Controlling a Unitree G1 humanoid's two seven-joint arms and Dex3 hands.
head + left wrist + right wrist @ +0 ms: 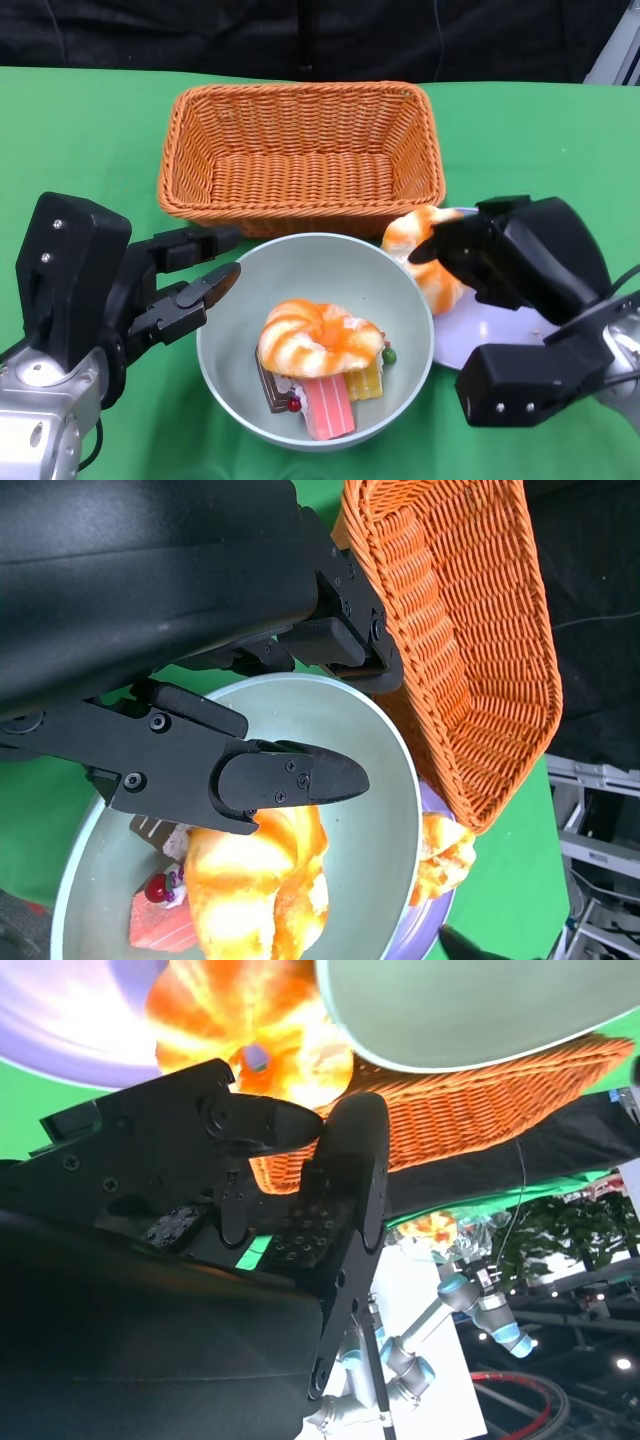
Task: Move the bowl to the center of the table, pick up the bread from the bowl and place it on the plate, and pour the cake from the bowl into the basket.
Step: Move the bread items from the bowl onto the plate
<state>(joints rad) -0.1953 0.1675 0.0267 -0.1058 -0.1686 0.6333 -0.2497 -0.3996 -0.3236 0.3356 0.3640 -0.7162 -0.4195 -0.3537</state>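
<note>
Bowl (315, 275), pale green, lower centre of the head view, on green table (80, 130), just below the basket (300, 150). Inside: ring-shaped orange-and-white bread (320, 340) lying on top of cake pieces (325, 400), pink, yellow and dark slices with small red and green toppings. Second bread (425, 250) at right of centre, on the far-left part of a pale plate (500, 330), just beside the bowl's rim. Plate largely covered by the right hand.

Left hand (185, 285), lower left, fingers spread and empty, tips at the bowl's left rim; actual contact cannot be told. In the left wrist view, one finger (290, 780) reaches over the bowl's edge above the bread.

Right hand (480, 255), right of frame, over the plate, fingers at the second bread. Not pinching it; whether touching, cannot tell; right wrist view shows dark fingers (340, 1190) close to the bread, not gripping it.

Basket orange wicker, upper centre, nothing visible inside.
</note>
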